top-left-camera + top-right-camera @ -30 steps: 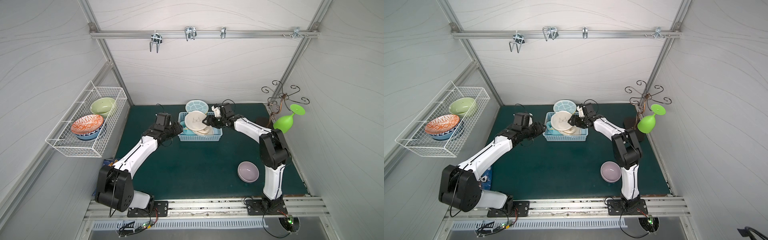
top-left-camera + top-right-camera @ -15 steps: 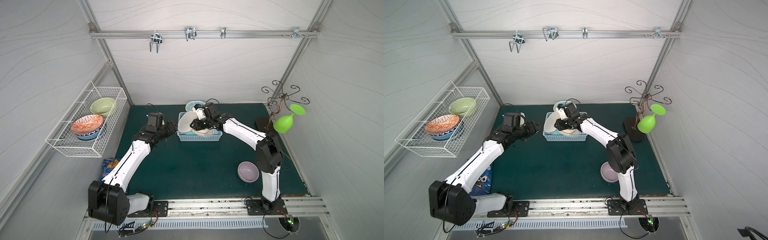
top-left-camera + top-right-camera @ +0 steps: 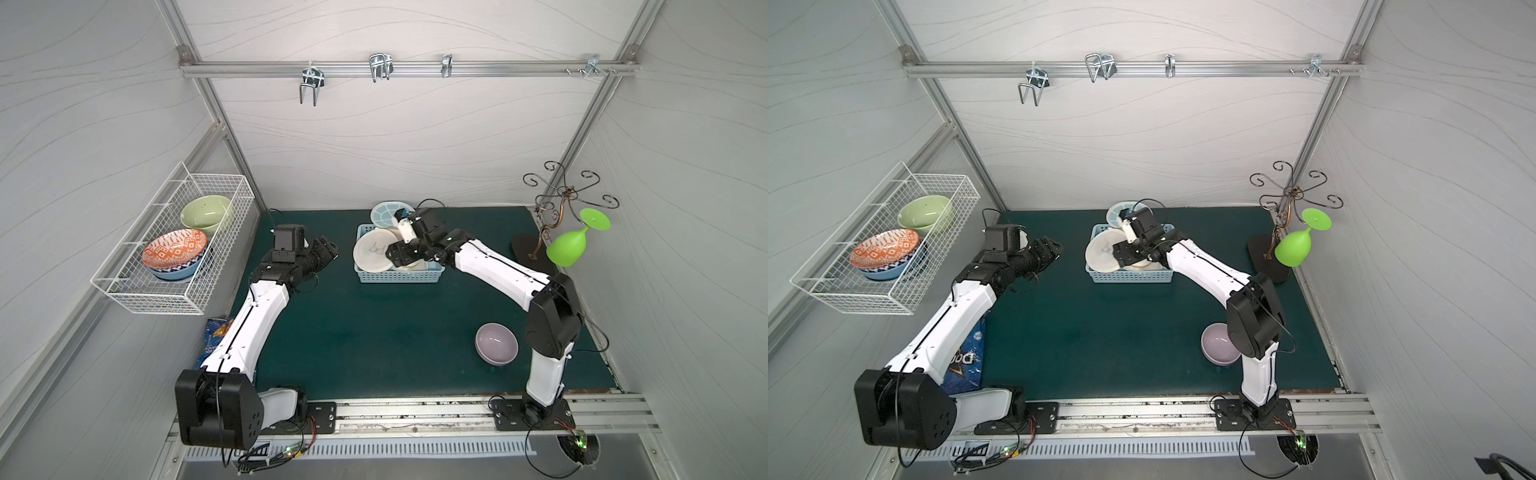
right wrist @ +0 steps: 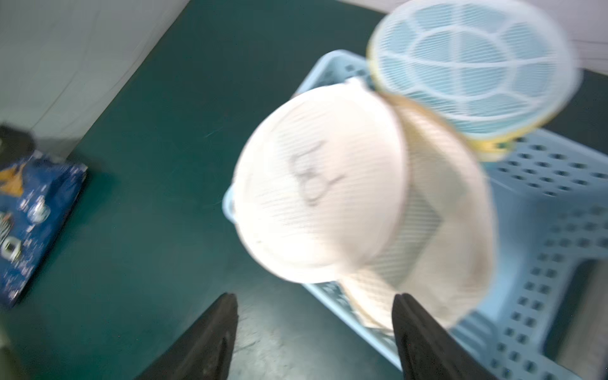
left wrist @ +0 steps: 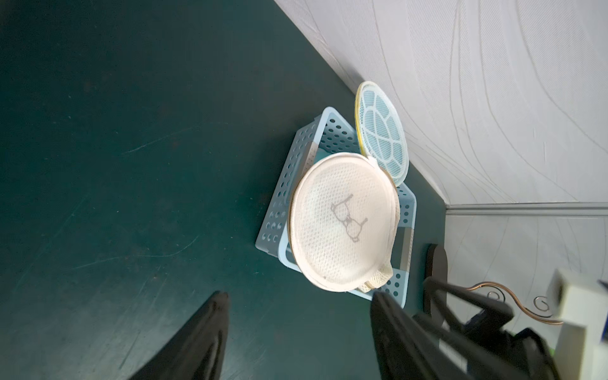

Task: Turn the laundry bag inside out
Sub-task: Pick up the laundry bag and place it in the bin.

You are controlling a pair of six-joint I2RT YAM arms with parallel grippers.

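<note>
Pulled back from the pale-blue perforated plastic basket [image 3: 399,276], the left gripper [image 3: 330,249] hangs with jaws spread. The one round white mesh laundry bag [image 5: 342,223] lies well ahead of them, tilted on edge in the basket with its printed face toward them. The right gripper [image 4: 315,296], jaws also spread, is just short of the bag, and one round blue mesh bag [image 5: 381,131] stands beyond.

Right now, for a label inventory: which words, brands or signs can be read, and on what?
"COOL": blue crinkled snack bag, printed sideways; the line below it is blurred.
Large white letters on the same bag: partly hidden, unreadable.
Grey outline drawing, no words: round white mesh laundry bag.
</note>
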